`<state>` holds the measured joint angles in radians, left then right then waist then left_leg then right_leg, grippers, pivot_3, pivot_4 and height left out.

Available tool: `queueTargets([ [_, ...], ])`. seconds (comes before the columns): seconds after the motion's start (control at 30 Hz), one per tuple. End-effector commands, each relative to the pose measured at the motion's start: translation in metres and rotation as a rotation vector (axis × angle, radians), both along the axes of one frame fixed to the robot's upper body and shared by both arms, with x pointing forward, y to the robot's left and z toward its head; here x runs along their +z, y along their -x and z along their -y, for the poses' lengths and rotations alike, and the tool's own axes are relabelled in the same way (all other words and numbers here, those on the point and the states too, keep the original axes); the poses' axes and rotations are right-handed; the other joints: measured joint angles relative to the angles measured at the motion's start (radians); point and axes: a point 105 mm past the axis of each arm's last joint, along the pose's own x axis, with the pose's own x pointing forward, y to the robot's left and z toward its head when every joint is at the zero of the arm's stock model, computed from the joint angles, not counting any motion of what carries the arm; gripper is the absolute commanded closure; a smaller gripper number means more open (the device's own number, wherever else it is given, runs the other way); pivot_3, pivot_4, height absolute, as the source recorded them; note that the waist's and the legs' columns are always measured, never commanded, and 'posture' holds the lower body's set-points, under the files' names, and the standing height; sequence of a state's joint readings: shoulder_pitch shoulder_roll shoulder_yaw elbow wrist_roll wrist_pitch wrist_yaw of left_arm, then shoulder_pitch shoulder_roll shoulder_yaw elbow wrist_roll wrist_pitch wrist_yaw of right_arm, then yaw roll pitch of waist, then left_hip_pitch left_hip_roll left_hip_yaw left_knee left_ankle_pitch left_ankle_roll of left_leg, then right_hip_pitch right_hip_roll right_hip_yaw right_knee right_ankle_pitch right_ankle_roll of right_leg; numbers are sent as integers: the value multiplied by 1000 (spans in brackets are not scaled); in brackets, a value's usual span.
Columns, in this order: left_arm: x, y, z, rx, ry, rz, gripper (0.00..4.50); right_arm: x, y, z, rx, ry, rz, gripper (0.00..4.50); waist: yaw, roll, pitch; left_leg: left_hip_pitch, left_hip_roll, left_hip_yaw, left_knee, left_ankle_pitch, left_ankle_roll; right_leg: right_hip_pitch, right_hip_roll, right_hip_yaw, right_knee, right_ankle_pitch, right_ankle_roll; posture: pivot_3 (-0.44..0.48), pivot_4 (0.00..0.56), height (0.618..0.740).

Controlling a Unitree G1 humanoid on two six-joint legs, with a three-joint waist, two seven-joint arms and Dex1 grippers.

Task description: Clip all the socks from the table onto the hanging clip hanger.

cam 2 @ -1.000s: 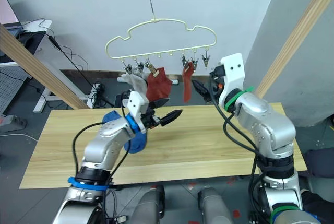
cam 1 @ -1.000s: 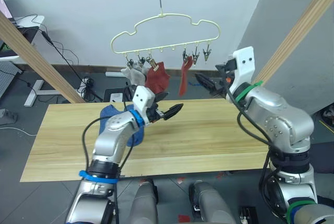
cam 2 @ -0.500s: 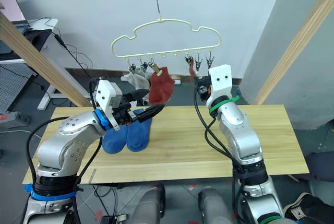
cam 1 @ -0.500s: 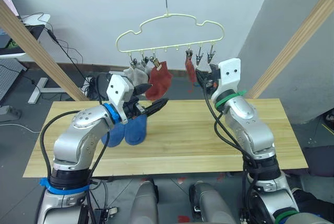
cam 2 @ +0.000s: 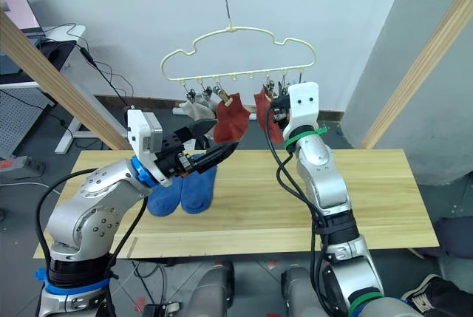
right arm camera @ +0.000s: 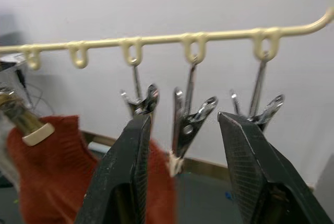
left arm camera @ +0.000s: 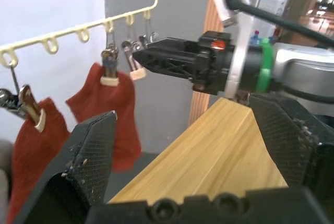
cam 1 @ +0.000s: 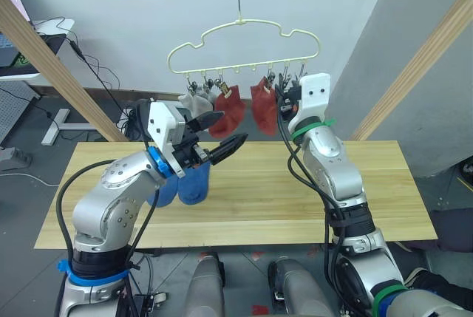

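two blue socks (cam 1: 183, 184) lie side by side on the tabletop (cam 1: 295, 199), left of centre in the head views, partly behind the left arm. two rust-red socks (cam 1: 230, 110) and two grey socks (cam 1: 194, 101) hang clipped on the hanger (cam 1: 244, 43), which hangs at top centre; the grey ones are at its left end, and the second red sock (cam 1: 262, 110) is just right of centre. the left gripper (cam 1: 222, 136) hovers empty above the tabletop below the hanger, its fingers (left arm camera: 88, 166) spread apart. the right gripper (right arm camera: 180, 145) is raised to the hanger bar near its right end, its fingers (right arm camera: 130, 166) apart on either side of one bare metal clip (right arm camera: 190, 125), holding nothing.
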<state>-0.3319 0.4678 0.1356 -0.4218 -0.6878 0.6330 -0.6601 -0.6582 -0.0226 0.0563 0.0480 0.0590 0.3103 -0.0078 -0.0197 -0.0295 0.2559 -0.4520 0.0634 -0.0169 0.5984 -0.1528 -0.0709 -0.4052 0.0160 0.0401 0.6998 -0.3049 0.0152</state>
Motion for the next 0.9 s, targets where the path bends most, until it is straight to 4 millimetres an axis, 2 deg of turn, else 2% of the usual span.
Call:
queueTargets([
  [0.03, 11, 6, -1, -1, 12, 43, 0, 19, 0, 2, -28, -31, 69, 2376, 1, 0, 0, 0, 0, 0, 0, 0, 0, 0, 0, 0, 0, 0, 0, 105, 211, 740],
  [0.5, 10, 4, -2, 15, -2, 48, 0, 19, -7, -5, -25, -93, 46, 2376, 20, 0, 0, 0, 0, 0, 0, 0, 0, 0, 0, 0, 1, 0, 0, 111, 203, 740],
  [0.9, 8, 3, 1, 21, -9, 45, 0, 18, -16, 6, -82, -120, 25, 2376, 21, 0, 0, 0, 0, 0, 1, 0, 0, 0, 0, 0, 1, 0, 0, 112, 210, 740],
])
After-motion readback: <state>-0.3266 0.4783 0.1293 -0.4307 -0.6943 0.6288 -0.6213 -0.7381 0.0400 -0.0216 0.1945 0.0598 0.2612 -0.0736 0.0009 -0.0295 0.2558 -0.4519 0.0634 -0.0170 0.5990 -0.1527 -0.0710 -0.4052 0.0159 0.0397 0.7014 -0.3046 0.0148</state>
